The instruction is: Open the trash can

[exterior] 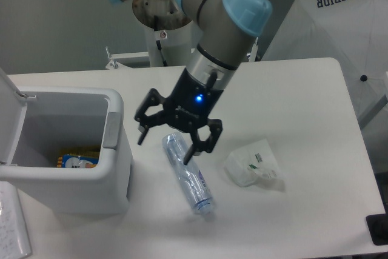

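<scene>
Trash can (115, 168): sitting left of the gripper, lid (7, 116) standing raised, packaging lying inside. Gripper (164, 148): hovering with fingers spread, gripping nothing, above 1 clear bottle (188, 176). Crumpled plastic wrapper (251, 165): lying right of the bottle.

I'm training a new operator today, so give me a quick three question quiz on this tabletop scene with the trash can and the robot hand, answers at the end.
1. True or false: the lid of the trash can is shut.
2. Which item lies nearest the hand? A) the plastic bottle B) the crumpled clear bag C) the paper at the table's front left corner
3. Fill in: the hand's fingers are ____, holding nothing.

Key
1. False. The lid stands raised at the left, and colourful packaging shows inside.
2. A. The bottle lies on its side just below the fingers.
3. Open, spread apart above the bottle's upper end.
</scene>
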Robot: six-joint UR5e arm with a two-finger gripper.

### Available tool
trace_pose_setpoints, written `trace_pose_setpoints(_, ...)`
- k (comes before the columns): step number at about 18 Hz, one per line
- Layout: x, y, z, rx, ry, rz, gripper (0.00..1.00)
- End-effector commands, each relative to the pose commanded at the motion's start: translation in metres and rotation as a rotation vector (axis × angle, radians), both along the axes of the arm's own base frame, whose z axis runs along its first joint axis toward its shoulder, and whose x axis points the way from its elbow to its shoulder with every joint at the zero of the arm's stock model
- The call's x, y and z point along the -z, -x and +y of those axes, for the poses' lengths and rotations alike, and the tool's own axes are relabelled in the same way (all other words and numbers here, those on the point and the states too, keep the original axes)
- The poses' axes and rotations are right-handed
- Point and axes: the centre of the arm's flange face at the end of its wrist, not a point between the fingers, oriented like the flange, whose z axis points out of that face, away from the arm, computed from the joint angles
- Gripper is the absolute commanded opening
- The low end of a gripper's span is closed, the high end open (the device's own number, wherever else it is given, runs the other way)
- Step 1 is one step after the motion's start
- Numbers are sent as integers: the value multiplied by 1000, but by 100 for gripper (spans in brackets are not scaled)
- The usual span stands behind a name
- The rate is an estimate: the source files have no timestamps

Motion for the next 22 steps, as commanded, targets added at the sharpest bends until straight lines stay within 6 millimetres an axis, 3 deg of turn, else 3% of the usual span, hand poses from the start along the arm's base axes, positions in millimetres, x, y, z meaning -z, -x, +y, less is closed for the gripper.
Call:
trace_pose_setpoints(6, 19, 46, -30, -82, 14, -11, 100)
trace_pose_setpoints(12, 30, 104, -88, -200, 78, 32, 100)
trace_pose_setpoints(17, 58, 129, -112, 37, 275, 333, 100)
trace_pose_setpoints(22, 88, 150, -124, 147, 475, 446, 100)
